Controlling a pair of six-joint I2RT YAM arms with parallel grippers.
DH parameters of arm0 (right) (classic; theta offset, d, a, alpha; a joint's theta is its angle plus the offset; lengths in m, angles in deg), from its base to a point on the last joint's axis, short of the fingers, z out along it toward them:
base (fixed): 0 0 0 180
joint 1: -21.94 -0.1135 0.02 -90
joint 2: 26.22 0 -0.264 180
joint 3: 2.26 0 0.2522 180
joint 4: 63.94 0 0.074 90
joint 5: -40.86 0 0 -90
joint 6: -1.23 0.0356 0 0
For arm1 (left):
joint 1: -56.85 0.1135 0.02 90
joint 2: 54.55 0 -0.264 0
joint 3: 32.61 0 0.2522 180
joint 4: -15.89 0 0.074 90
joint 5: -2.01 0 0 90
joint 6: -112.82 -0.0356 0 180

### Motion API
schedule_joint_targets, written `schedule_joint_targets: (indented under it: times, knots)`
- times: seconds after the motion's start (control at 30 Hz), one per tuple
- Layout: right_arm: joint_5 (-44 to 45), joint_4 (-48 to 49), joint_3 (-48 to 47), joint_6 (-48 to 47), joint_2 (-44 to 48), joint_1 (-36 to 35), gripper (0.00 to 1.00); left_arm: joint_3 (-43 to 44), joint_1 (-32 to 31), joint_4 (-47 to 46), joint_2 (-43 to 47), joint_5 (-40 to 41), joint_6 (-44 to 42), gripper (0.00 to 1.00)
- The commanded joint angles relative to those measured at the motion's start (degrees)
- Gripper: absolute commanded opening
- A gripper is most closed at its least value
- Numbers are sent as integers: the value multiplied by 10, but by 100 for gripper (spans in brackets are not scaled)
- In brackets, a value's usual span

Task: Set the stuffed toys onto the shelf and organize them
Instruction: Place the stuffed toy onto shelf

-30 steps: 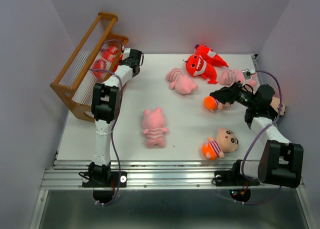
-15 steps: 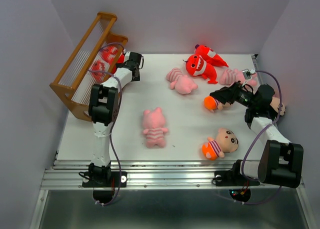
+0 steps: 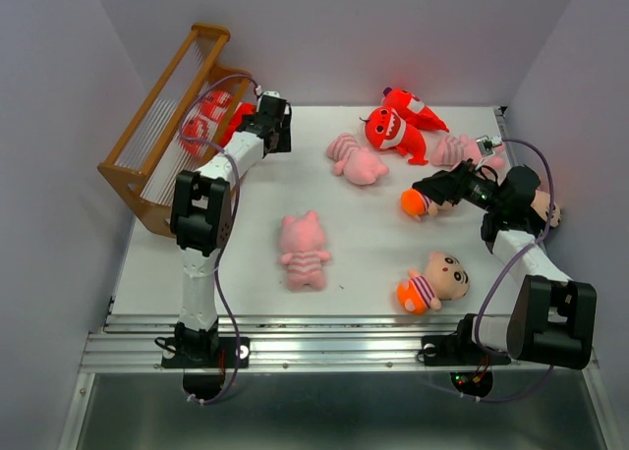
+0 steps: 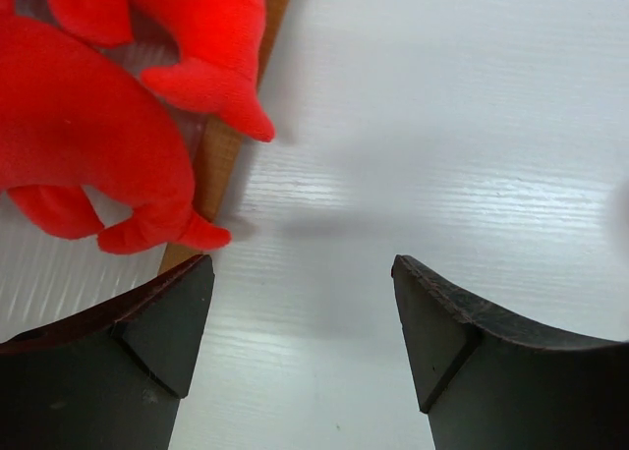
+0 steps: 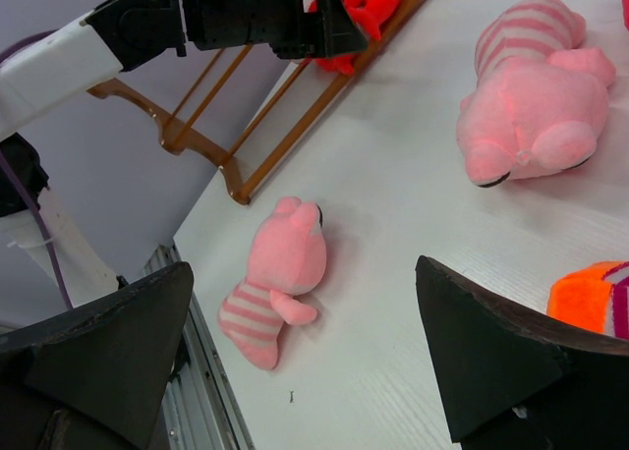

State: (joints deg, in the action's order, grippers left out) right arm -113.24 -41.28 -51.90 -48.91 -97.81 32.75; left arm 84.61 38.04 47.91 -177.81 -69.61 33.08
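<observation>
L edge: brown wooden stepped shelf w/ pale slat bars [image 3: 147,140] sits angled at the far-left corner of the white table [image 3: 364,244]. Two toys are on it: red toothy plush monster [image 3: 198,128] and second red monster [image 3: 218,103] just behind it.

My left gripper [image 3: 279,128] is just beside the shelf's right end, fingers spread, nothing between them. On the wrist cam, red plush limbs hang over the wooden rail up-left of my left finger [image 4: 147,322], w/ bare tabletop under the gap.

Mid-table: pink striped plush pig [image 3: 303,251] lies alone, well apart from both grippers. Second pink pig [image 3: 356,158] sits further back. Right of that, two more red monsters [image 3: 395,128] touch each other near the back edge, w/ a third pink pig [image 3: 457,150] just beside them.

R side: my right gripper [image 3: 430,189] points left over the table, spread wide, pinching nothing. Tan-headed boy doll w/ orange bottom [image 3: 413,203] lies on the table below it. Wrist cam shows the orange bottom just beside my right finger [image 5: 491,352]; can't tell if touching.

Second boy doll [image 3: 432,281] lies near the front edge. Third doll [image 3: 552,214] is mostly hidden behind my right arm.
</observation>
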Motion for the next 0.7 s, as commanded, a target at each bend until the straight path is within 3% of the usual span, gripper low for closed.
schedule_joint_targets:
  times: [0.0,0.33,0.67]
  knots:
    - [-11,19,-9,-7,12,4,100,18,-21,-12,34,-27,-17,84]
    - [-11,18,-9,-12,12,4,100,249,-35,0,-90,104,53,77]
    - [-13,18,-9,-8,8,4,100,244,-10,-70,-135,152,68,75]
